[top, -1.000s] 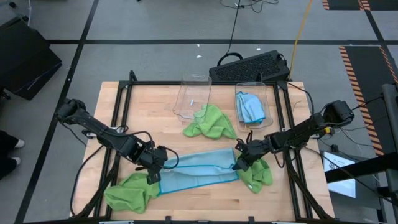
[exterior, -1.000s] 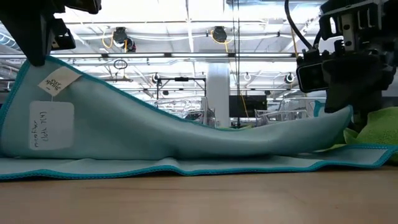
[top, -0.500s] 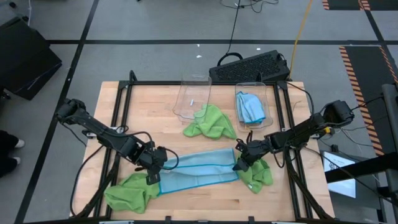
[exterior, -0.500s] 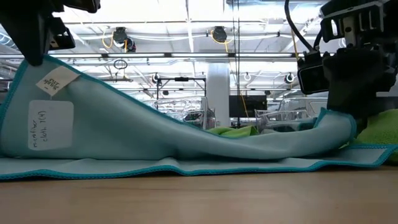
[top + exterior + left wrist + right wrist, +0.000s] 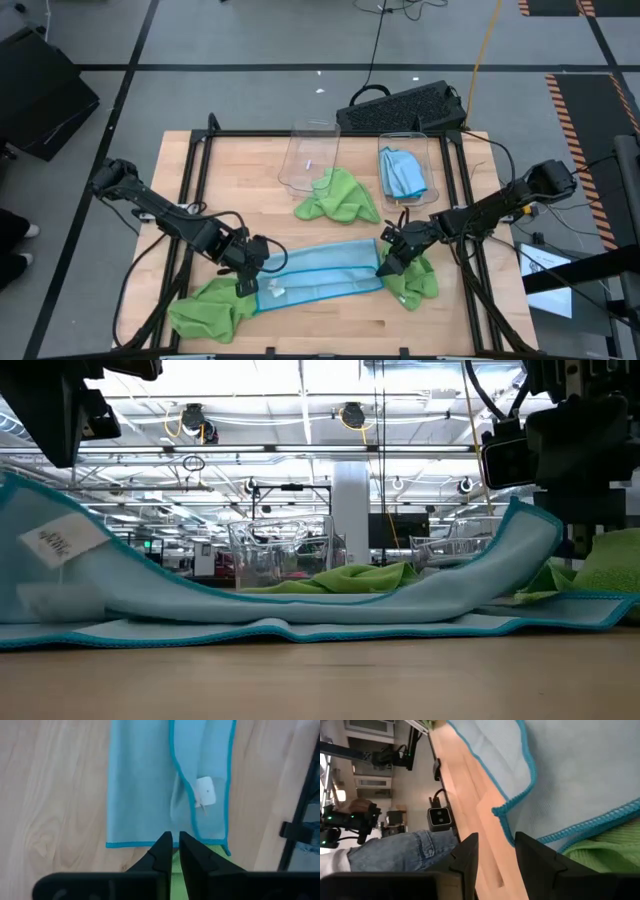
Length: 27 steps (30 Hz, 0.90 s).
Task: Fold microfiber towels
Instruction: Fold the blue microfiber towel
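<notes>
1. The blue towel (image 5: 320,277) lies stretched across the tabletop (image 5: 240,180) at about 6 o'clock, one long edge turned over but short of the other, so the first fold isn't done.
2. The left hand (image 5: 252,262) hovers at the towel's 9 o'clock end, fingers (image 5: 162,852) nearly touching with nothing between them; the label (image 5: 205,791) lies on the flap.
3. The right hand (image 5: 385,262) sits at the 3 o'clock end, fingers (image 5: 465,854) parted and empty, the flap's corner drooping just beyond them.
4. Green towels wait nearby: one (image 5: 210,305) at 7 o'clock, one (image 5: 415,282) at 4 o'clock, one (image 5: 340,197) near centre.
</notes>
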Motion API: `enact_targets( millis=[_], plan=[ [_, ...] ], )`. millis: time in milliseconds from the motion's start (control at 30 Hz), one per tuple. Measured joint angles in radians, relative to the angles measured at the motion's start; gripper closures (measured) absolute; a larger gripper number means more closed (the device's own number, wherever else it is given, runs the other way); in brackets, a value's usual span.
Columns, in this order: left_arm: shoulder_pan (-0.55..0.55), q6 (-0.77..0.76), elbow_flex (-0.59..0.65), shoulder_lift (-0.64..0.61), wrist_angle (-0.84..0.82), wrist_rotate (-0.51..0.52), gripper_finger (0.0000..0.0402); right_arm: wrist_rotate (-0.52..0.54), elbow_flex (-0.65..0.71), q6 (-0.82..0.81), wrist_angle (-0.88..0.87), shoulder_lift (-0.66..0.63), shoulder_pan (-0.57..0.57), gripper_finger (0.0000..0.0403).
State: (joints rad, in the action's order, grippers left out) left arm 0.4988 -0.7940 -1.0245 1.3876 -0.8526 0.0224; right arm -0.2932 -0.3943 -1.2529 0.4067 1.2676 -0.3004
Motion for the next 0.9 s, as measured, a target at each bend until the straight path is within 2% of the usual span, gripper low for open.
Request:
enact_targets(
  millis=[333, 567, 700, 767, 900],
  plan=[
    [0.000, -0.021, 0.000, 0.000, 0.054, -0.026, 0.0366, -0.009, 0.000, 0.015, -0.001, 0.000, 0.000, 0.0280],
    [0.001, -0.056, 0.000, 0.000, 0.054, -0.048, 0.0366, -0.099, 0.000, 0.038, 0.000, 0.000, -0.002, 0.0280],
    [0.001, -0.066, 0.000, 0.000, 0.053, -0.016, 0.0366, -0.206, 0.000, 0.007, 0.037, -0.003, -0.001, 0.0280],
    [0.001, -0.083, 0.000, 0.000, 0.053, 0.007, 0.0366, -0.227, 0.000, -0.039, 0.050, -0.017, 0.005, 0.0281],
    [0.000, -0.109, 0.000, 0.000, 0.059, 0.074, 0.0366, -0.152, 0.000, -0.136, 0.054, -0.056, 0.043, 0.0283]
  ],
)
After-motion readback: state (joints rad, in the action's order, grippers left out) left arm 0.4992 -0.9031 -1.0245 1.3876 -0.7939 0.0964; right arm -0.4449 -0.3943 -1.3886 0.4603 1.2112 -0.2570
